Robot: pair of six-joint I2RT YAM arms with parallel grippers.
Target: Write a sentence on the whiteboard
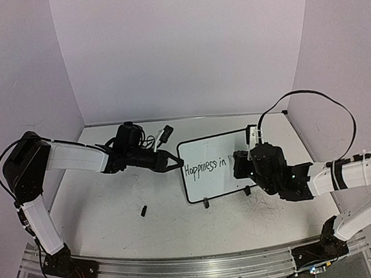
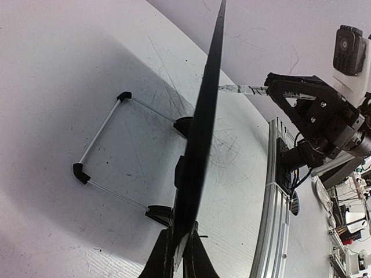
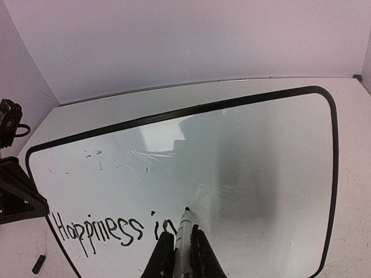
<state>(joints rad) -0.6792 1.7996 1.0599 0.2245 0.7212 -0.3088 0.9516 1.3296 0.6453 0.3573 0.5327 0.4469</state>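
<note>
Gripping a pale marker [image 3: 184, 237], our right fingers [image 3: 163, 262] hold its tip just right of the black handwritten sentence [image 3: 98, 229]; our left fingers [image 2: 162, 259] clamp the left edge of the small black-framed whiteboard [image 1: 218, 183] standing on the desk [image 1: 101, 211].

The right gripper [image 3: 184, 262] is closed on a marker [image 3: 185, 240], whose tip touches the whiteboard [image 3: 249, 168] just to the right of the sentence [image 3: 113, 229], a single row of thin black handwriting that reads "Happiness in". The whiteboard, white with a thin black frame and rounded corners, fills most of the view, with faint grey smudges above the writing. At its left edge sits the black left gripper [image 3: 17, 194]; a small black cap [image 3: 38, 264] lies on the white table [image 3: 145, 104] at the lower left.
</note>
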